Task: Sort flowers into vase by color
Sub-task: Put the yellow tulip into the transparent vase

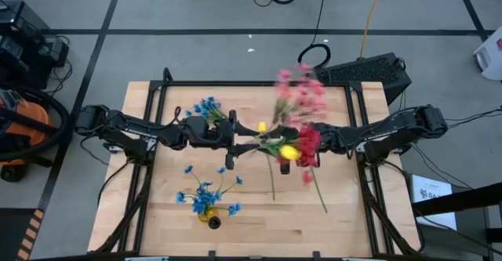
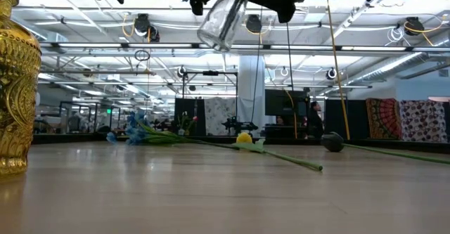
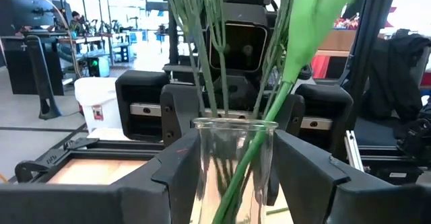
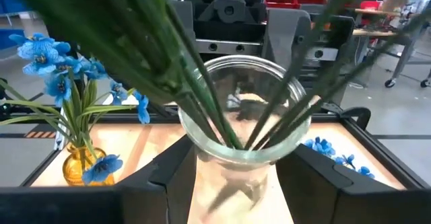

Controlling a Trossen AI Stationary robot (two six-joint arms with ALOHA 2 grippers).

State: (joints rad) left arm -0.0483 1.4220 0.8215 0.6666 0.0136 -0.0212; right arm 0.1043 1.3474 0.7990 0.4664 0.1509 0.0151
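Note:
A clear glass vase (image 3: 236,163) (image 4: 246,116) holds several green stems (image 3: 202,56). Their pink (image 1: 298,92) and red (image 1: 308,143) blossoms stand over the table's middle. The vase hangs tilted, clear of the tabletop, in the low view (image 2: 221,20). My left gripper (image 3: 236,183) (image 1: 234,142) and my right gripper (image 4: 236,183) (image 1: 318,139) face each other, level, each shut on the vase from its own side. A gold vase (image 1: 208,214) (image 4: 81,167) with blue flowers (image 1: 205,192) stands near the front edge. A yellow bud (image 2: 244,139) on a long stem lies on the table. My left gripper pinches the clear vase's wall just under the rim (image 3: 202,150) between its two fingers, coming level from the table's left. The vase is lifted clear. My right gripper pinches the vase's wall below the mouth (image 4: 283,160) between its two fingers, level from the table's right.
Loose blue flowers (image 1: 208,108) (image 4: 330,146) lie at the table's far left. One more stem lies near the front middle. Its small dark flower head rests on the tabletop. A black frame (image 1: 157,88) rims the table.

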